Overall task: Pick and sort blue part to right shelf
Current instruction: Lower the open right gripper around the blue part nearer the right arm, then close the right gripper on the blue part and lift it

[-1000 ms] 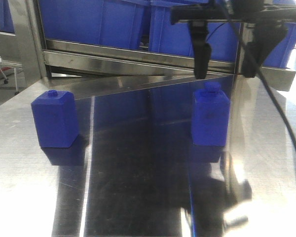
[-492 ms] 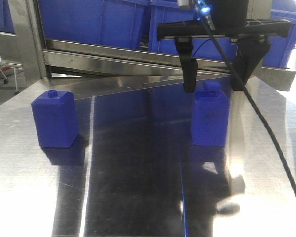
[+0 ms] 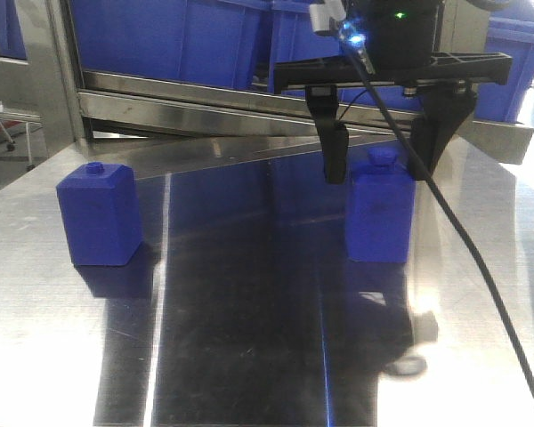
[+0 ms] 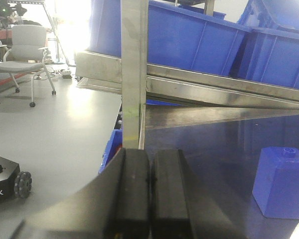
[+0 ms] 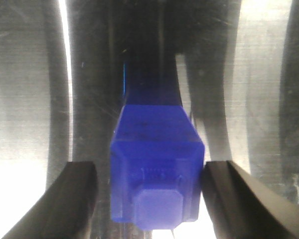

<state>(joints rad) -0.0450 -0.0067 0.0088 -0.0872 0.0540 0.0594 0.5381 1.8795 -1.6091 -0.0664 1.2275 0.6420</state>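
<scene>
Since the right end effector (image 3: pixel 380 169) hangs spread open right over it, the blue part (image 3: pixel 380 222) gets first mention. It stands upright on the counter (image 3: pixel 249 356) with one black finger either side of its shoulders, and nothing is clamped yet. From the wrist cam there's a clear gap on one side. The other finger looks right at the wall, but I can't say if it touches.

My guess is it's light, rigid moulded plastic, so no crush worries, but the faces look smooth and a bit slick. I'd squeeze the two flat side walls of the body below the bevelled shoulder, not the chunky knob (image 3: pixel 382 157) on top. It's tall and narrow, so one finger landing early could tip it or skate it across the metal.

The counter is polished stainless with fine scratches, mirroring the part at its base. A black cable (image 3: pixel 463 240) drapes down just beside the part, on the near side. Well apart from the part sits a squat blue block (image 3: pixel 98 218), wider, with a tiny button knob and the same matte blue plastic. The left end effector (image 4: pixel 148 194) is nowhere near the part, its rubbery pads pressed flat together on nothing. Behind the part runs a steel shelf rail (image 3: pixel 205 98), and past that are ribbed blue plastic bins (image 3: pixel 169 36).
</scene>
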